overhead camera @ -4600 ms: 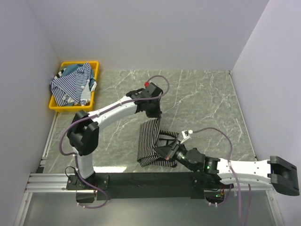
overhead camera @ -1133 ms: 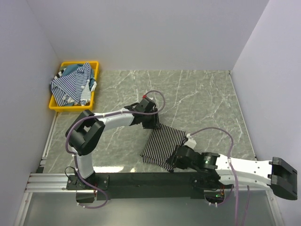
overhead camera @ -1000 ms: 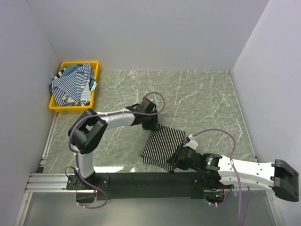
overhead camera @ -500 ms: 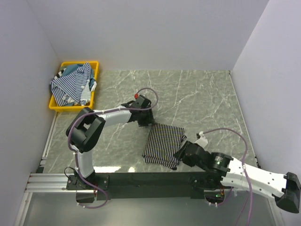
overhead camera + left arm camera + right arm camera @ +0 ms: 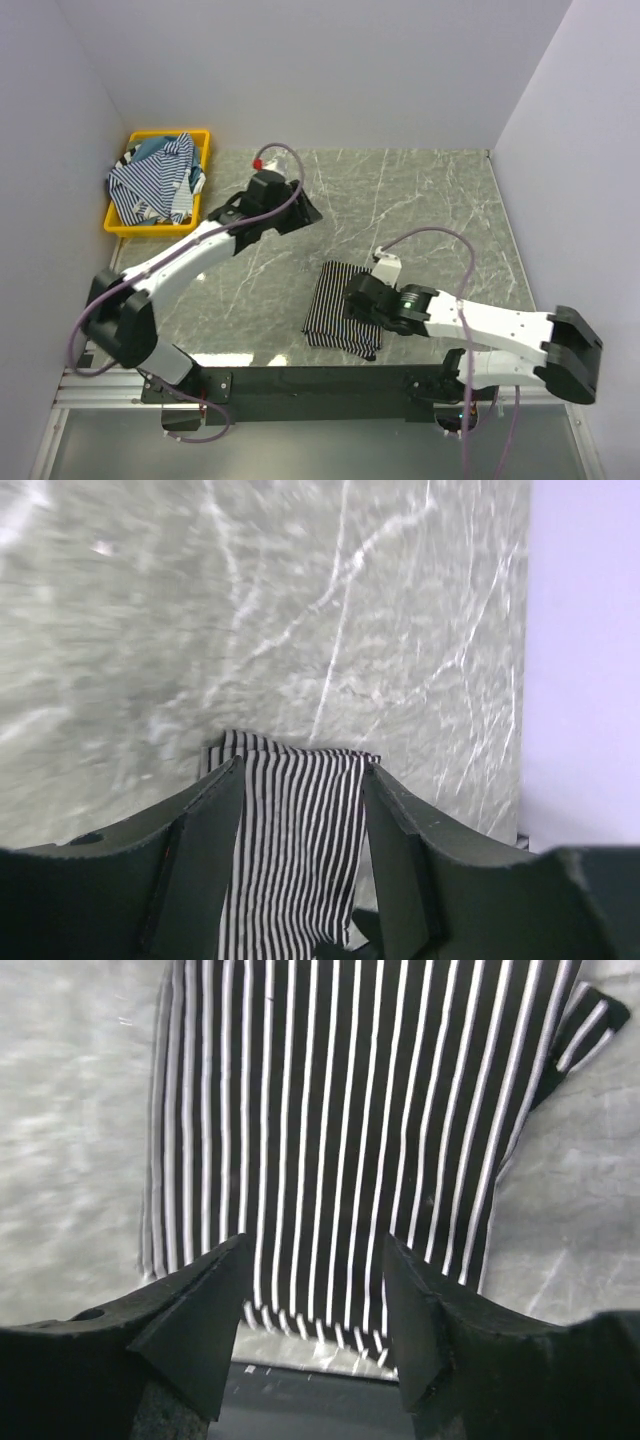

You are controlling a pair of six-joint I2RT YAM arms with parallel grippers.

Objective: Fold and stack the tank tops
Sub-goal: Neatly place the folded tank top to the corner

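Nearest to us, the black striped tank top [image 5: 328,315] lies folded into a flat rectangle on the marble counter [image 5: 430,200], its near edge close to the black rail [image 5: 300,382] that carries the arm bases. The right arm [image 5: 480,325] reaches leftward across the counter, and the right jaws hang just above the right part of that folded top. In the right wrist view we see the two fingers [image 5: 195,1310] standing well apart with nothing between them, the stripes of the top [image 5: 350,1110] running away from the camera below them.

Farther out, the left arm [image 5: 200,250] stretches up and to the right, and the left jaws are raised over bare counter, beyond the folded top and apart from it. In the left wrist view its fingers [image 5: 200,860] are spread wide and empty, with the top [image 5: 295,840] showing small between them.

At the far left corner sits the yellow bin [image 5: 118,222], holding a loose heap of blue-and-white striped tank tops [image 5: 150,180] and a bit of teal fabric [image 5: 150,148] at its far end.
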